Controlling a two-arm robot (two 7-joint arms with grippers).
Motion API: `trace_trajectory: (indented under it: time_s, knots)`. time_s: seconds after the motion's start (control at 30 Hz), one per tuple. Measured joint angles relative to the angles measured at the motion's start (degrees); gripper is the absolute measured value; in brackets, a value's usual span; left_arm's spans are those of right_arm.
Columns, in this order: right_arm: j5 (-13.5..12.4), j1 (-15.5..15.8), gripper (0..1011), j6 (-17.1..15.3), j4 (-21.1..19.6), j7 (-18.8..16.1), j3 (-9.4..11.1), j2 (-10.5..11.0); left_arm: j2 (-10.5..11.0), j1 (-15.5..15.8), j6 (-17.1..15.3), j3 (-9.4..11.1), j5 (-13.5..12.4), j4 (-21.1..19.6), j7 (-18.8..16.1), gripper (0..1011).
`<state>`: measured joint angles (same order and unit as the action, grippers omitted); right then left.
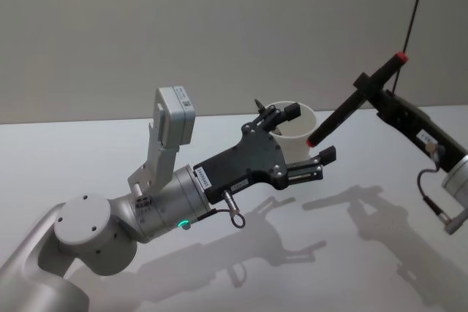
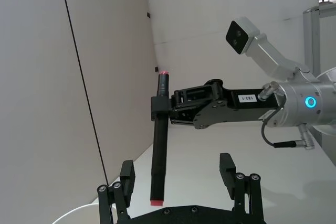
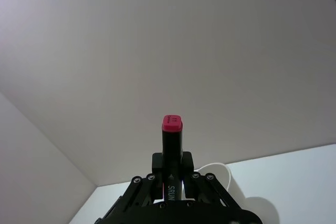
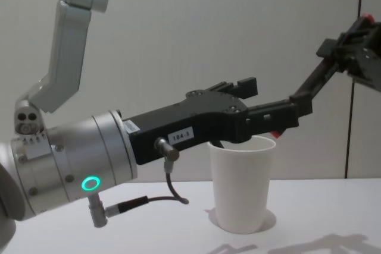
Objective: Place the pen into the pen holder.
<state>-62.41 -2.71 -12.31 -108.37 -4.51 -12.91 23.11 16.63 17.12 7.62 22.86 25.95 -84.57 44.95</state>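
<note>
Head view: starting on the left, we see the left gripper (image 1: 311,135) reaching out over the white desk (image 1: 88,158). Its jaws are wide open, with nothing between them. One jaw sits by the rim of the pen holder (image 1: 296,128) and the other sits in front of the cup, lower down. The pen holder is a white paper cup, and it stands upright on the desk.

Next, to the right, we see the pen (image 1: 356,100). It is black with red at both ends. It hangs tilted in the air, with its lower red tip just beside the cup's rim and its upper end pointing up and away to the right.

On the far right is the right gripper (image 1: 363,83). Its jaws are closed around the pen, nearer the upper end.

In the chest view, the left gripper (image 4: 271,105) shows large, stretched across just above the pen holder (image 4: 241,182). The pen (image 4: 312,87) slants down toward the cup from the right, and its low red tip peeks out below the left gripper's jaw.

In the right wrist view, we see the pen's red end (image 3: 171,124) sticking up from the closed jaws.
</note>
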Motion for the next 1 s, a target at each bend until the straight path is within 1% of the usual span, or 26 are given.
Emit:
trace_trajectory:
  time_s: [0.07, 0.4, 0.43, 0.47, 0.5, 0.6, 0.63, 0.67, 0.7, 0.8, 0.83, 0.9, 0.97, 1.0]
  knots:
    - [0.76, -0.38, 202, 0.28, 0.44, -0.33, 0.05, 0.07, 0.00, 0.00, 0.00, 0.00, 0.00, 0.00, 0.00, 1001]
    - [8.44, -3.78, 202, 2.10, 4.31, -3.58, -0.42, -0.28, 0.00, 0.00, 0.00, 0.00, 0.00, 0.00, 0.00, 1001]
    - [9.88, -4.42, 202, 2.40, 5.07, -4.17, -0.62, -0.49, 0.00, 0.00, 0.00, 0.00, 0.00, 0.00, 0.00, 1001]
    - [10.53, -4.71, 202, 2.56, 5.41, -4.44, -0.72, -0.60, 0.00, 0.00, 0.00, 0.00, 0.00, 0.00, 0.00, 1001]
    - [12.24, -5.29, 202, 2.94, 6.11, -5.08, -0.92, -0.82, 0.00, 0.00, 0.00, 0.00, 0.00, 0.00, 0.00, 1001]
    - [14.74, -6.22, 202, 3.52, 7.28, -5.90, -1.28, -1.23, 0.00, 0.00, 0.00, 0.00, 0.00, 0.00, 0.00, 1001]
    - [16.30, -6.78, 202, 3.89, 7.94, -6.48, -1.55, -1.50, 0.00, 0.00, 0.00, 0.00, 0.00, 0.00, 0.00, 1001]
    - [17.09, -7.14, 202, 4.09, 8.26, -6.73, -1.72, -1.68, 0.00, 0.00, 0.00, 0.00, 0.00, 0.00, 0.00, 1001]
    - [18.67, -7.57, 202, 4.50, 8.94, -7.25, -1.95, -1.89, 0.00, 0.00, 0.00, 0.00, 0.00, 0.00, 0.00, 1001]
    - [21.12, -8.45, 202, 5.18, 10.04, -7.94, -2.43, -2.39, 0.00, 0.00, 0.00, 0.00, 0.00, 0.00, 0.00, 1001]
    - [23.01, -8.98, 202, 5.75, 10.75, -8.45, -2.74, -2.72, 0.00, 0.00, 0.00, 0.00, 0.00, 0.00, 0.01, 1001]
    - [24.68, -9.48, 202, 6.28, 11.47, -8.86, -3.04, -3.06, 0.00, 0.00, 0.00, 0.00, 0.00, 0.00, 0.00, 1001]
    - [27.33, -10.36, 202, 7.29, 12.69, -9.43, -3.53, -3.67, 0.00, 0.00, 0.00, 0.00, 0.00, 0.00, 0.00, 1001]
    - [28.06, -10.72, 202, 7.58, 13.21, -9.67, -3.74, -3.94, 0.00, 0.00, 0.00, 0.00, 0.00, 0.00, 0.00, 1001]
